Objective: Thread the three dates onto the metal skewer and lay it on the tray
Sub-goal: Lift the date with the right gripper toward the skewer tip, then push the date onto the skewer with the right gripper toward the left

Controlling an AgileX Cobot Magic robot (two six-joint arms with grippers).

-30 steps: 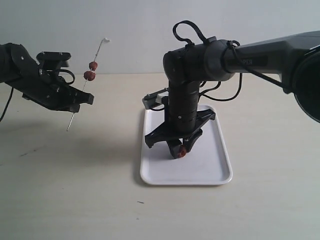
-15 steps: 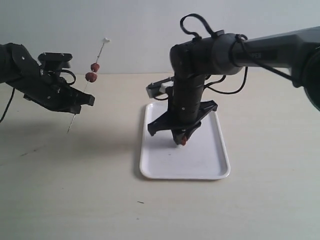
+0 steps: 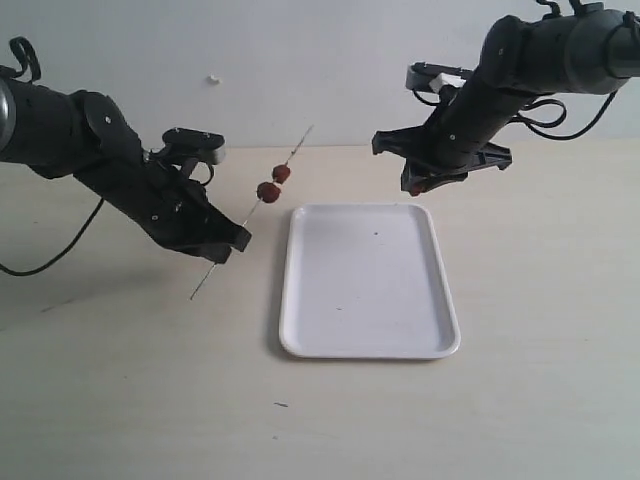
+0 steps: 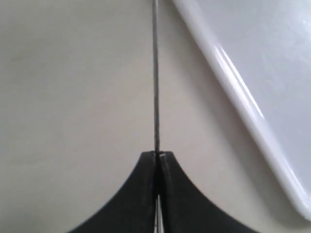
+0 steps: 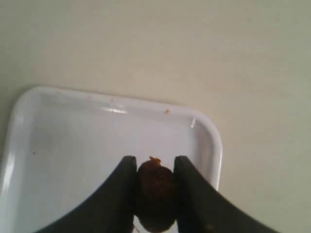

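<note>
- Left claw [image 3: 232, 243] clamps thin grey metal skewer [image 3: 240, 222], two wrinkled red-brown dates [image 3: 268, 191] threaded, beside flat white tray [image 3: 370, 330] at mid-desk [image 3: 120, 400].
- Right claw [image 5: 154, 162] pinches third date [image 5: 155, 189] over tray's far edge (centre it on skewer's tip, push straight).

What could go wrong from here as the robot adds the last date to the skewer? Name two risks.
1. The left gripper holds the thin skewer near its lower end, so the long free tip may swing or miss when pushed.
2. The right gripper pinches the last date at its fingertips, in the air above the far end of the tray; it could slip and roll away.
</note>
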